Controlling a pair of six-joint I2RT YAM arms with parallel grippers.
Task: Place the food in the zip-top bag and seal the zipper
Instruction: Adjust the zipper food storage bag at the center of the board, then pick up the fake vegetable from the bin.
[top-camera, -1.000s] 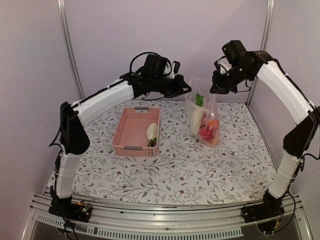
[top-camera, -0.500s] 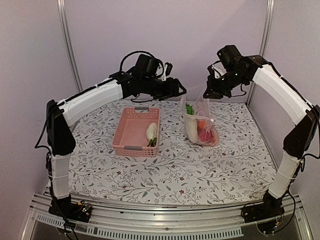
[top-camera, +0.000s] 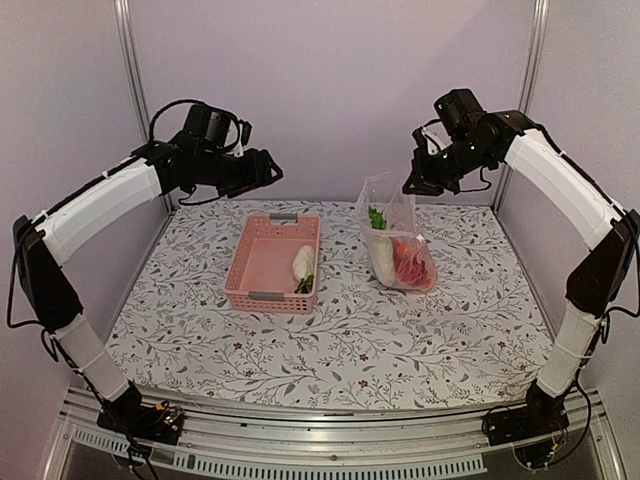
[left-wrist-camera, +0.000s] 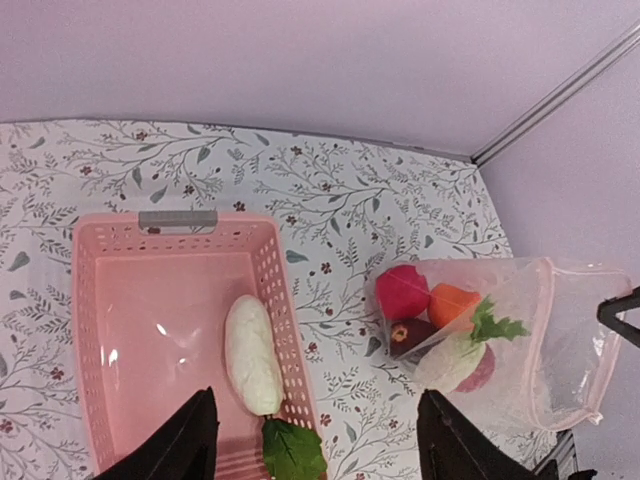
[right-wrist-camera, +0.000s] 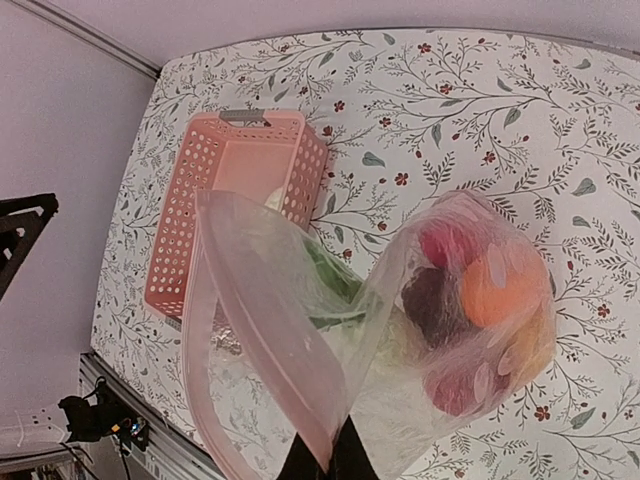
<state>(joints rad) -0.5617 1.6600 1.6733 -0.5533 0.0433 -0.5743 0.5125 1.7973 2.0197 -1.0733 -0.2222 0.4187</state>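
While right gripper (right-wrist-camera: 322, 455) clamps zip-top bag (right-wrist-camera: 250, 290) mouth, bag hanging below jaws, left gripper (left-wrist-camera: 315, 398) jaws apart, empty. Radish (left-wrist-camera: 251, 354) lies beneath in pink basket (left-wrist-camera: 90, 300). Descend straight, close across its middle, clear of basket wall.

Pink perforated basket (top-camera: 243, 262) (left-wrist-camera: 160, 310) (right-wrist-camera: 215, 190), with a grey tab (top-camera: 284, 216) at each end: below the left jaws, down and well left of the right jaws. Floral cloth (top-camera: 350, 350): under the basket, beneath both jaws. Metal posts (top-camera: 135, 90) against lilac walls: behind both jaws.
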